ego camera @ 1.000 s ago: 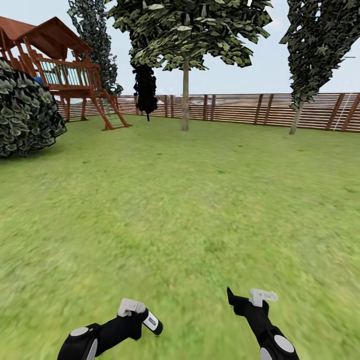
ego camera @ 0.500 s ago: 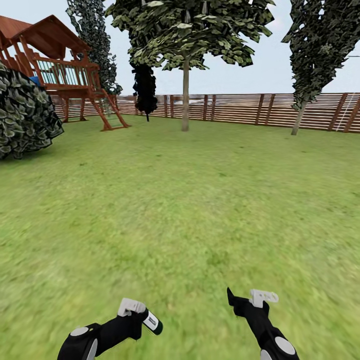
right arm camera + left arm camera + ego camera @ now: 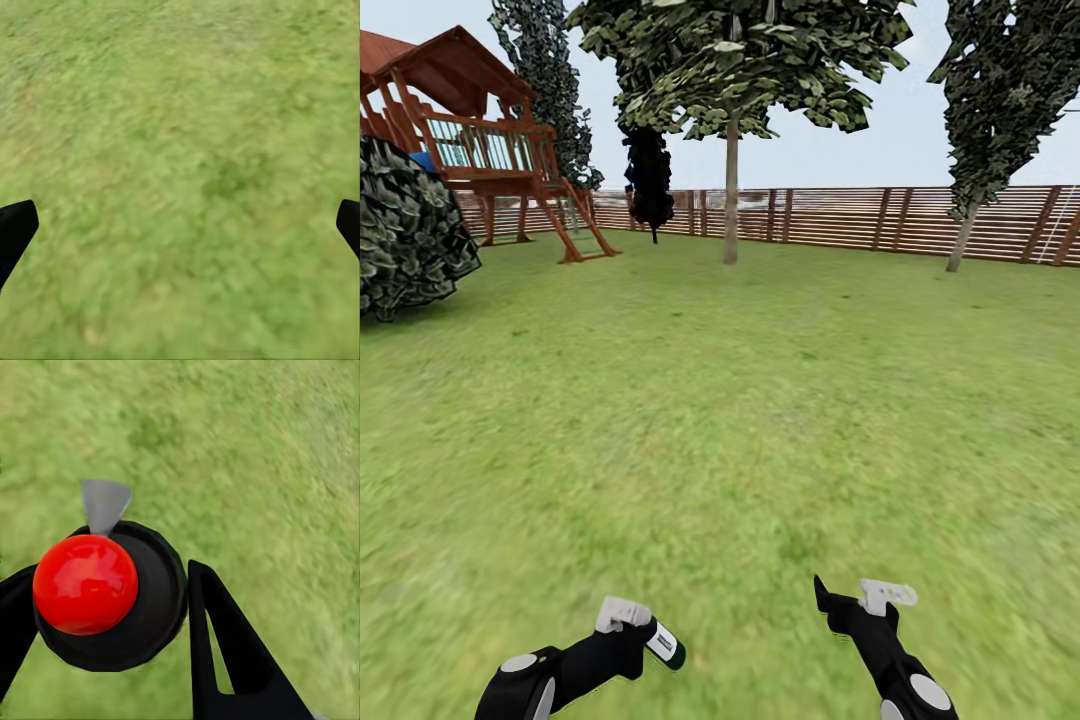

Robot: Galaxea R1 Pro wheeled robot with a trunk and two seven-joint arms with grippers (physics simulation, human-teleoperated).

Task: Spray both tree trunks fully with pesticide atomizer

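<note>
Bush (image 3: 405, 235) further left; atomizer (image 3: 664, 643) label unreadable.

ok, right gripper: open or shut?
Open. In the right wrist view the right gripper has its dark fingertips at opposite edges, with bare grass between them.

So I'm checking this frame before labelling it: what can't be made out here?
- Pesticide atomizer: in the head view the left gripper covers most of the bottle; in the left wrist view only its red-capped end shows, body hidden behind.
- Right gripper: in the right wrist view its fingers are cut off by the picture's edges.
- Tree trunk: too far to tell bark or any white specks.
- Playhouse: partly hidden by a bush.
</note>
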